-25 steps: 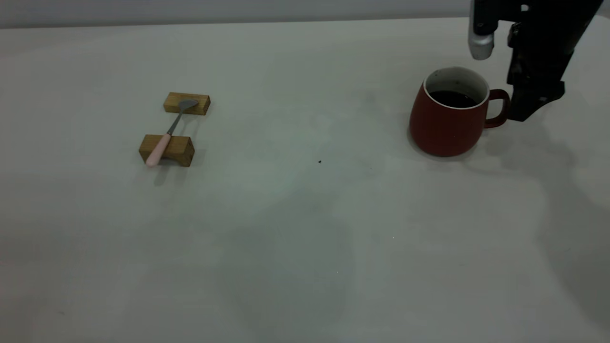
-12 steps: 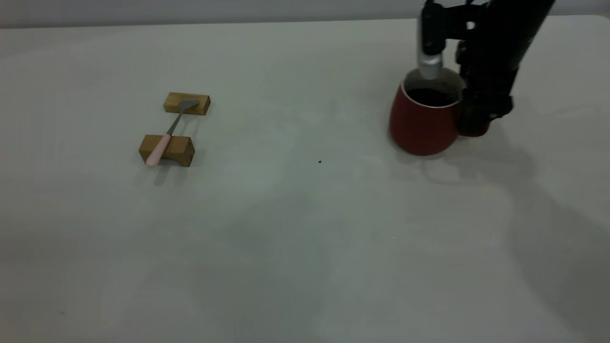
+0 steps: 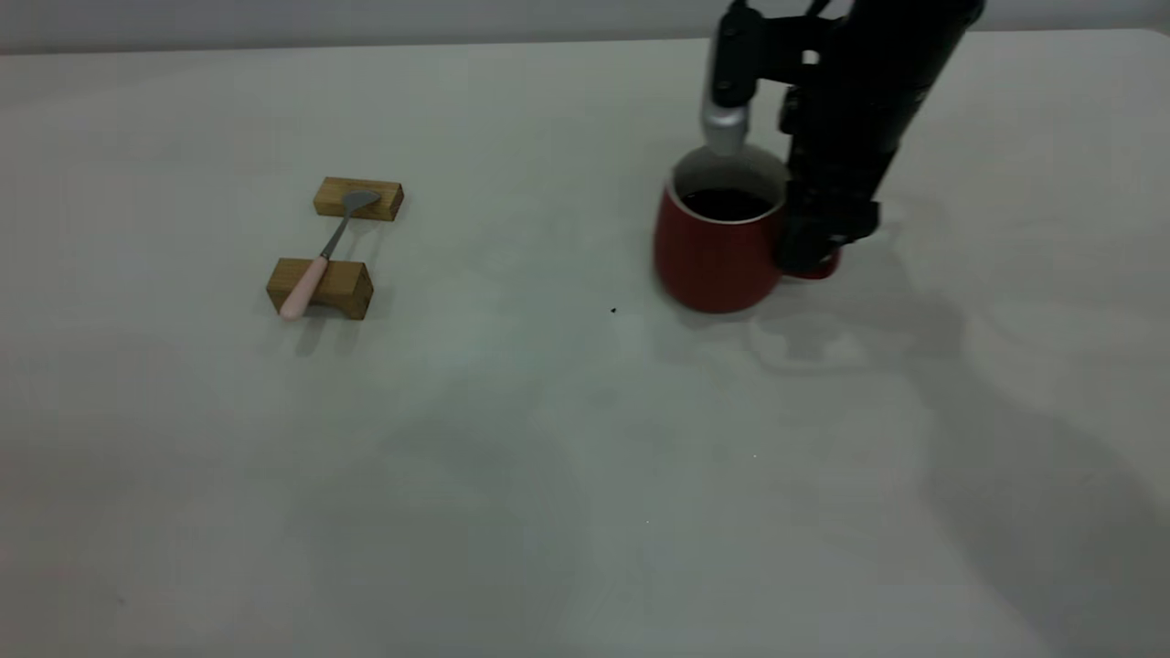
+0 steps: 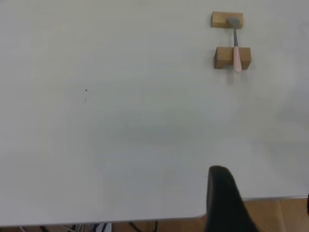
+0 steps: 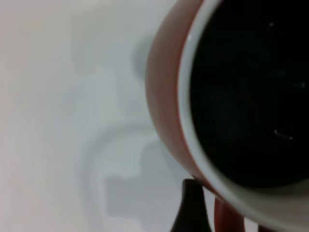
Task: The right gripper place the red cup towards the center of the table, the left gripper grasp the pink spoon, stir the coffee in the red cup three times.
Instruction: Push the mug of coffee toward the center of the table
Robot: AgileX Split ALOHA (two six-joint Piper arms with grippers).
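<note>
The red cup (image 3: 717,260) stands right of the table's (image 3: 548,457) middle, with dark coffee (image 3: 727,203) in it. My right gripper (image 3: 816,249) reaches down at the cup's right side, still wide open at its handle (image 3: 820,270). The right wrist view shows the cup's rim (image 5: 186,121) and coffee (image 5: 251,92) close up, one dark finger (image 5: 193,208) beside the handle (image 5: 227,217). The pink spoon (image 3: 320,260) lies bridged across two wooden blocks at the left. My left gripper (image 4: 263,208) hovers open at the table's edge, far from the spoon (image 4: 236,48), and is out of the exterior view.
The two wooden blocks (image 3: 358,198) (image 3: 320,288) carry the spoon's bowl and handle. A tiny dark speck (image 3: 612,311) marks the tabletop near the middle. The table's edge (image 4: 145,221) runs just under the left gripper, with brown floor beyond.
The right gripper moved in to the handle, still open, and has slid the red cup leftward, from the far right toward the table's middle. The spoon and blocks have not moved.
</note>
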